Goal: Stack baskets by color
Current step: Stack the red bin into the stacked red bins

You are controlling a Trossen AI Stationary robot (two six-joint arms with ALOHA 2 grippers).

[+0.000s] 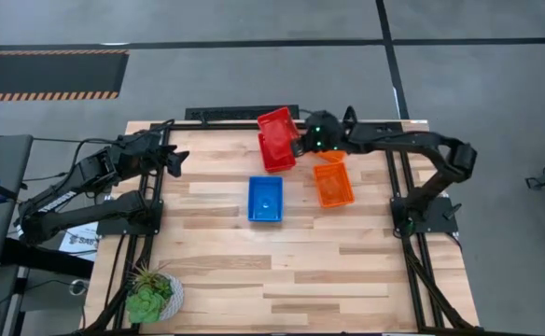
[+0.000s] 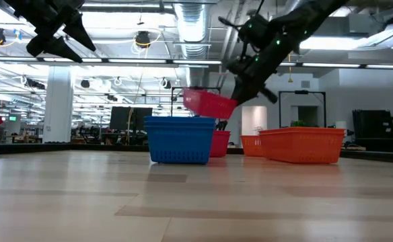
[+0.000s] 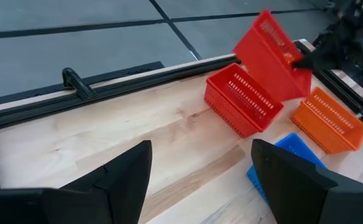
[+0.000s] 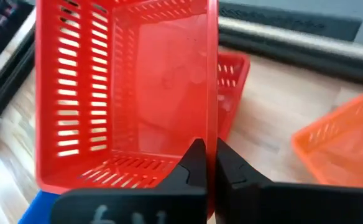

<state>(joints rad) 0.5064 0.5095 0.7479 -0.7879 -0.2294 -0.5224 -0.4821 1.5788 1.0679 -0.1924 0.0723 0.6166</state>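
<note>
A red basket (image 4: 125, 93) hangs tilted in the air near the table's far edge, with my right gripper (image 4: 207, 152) shut on it. Just below it a second red basket (image 1: 278, 157) stands on the table on its bottom. A blue basket (image 1: 265, 199) stands nearer the middle. An orange basket (image 1: 333, 183) stands to its right. My left gripper (image 1: 174, 161) waits open at the table's far left, above the wood, with nothing between its fingers. My right gripper pinches one side wall of the red basket at its rim (image 4: 212, 124), one finger inside the basket and one outside. The fingers come from the table's right, slanting down. The basket is lifted clear and tilted (image 2: 210, 104), over the red basket on the table.
A green potted plant (image 1: 151, 297) stands at the near left corner. A black rail (image 3: 107, 90) runs along the table's far edge. Bare wood lies on the left half and along the near side.
</note>
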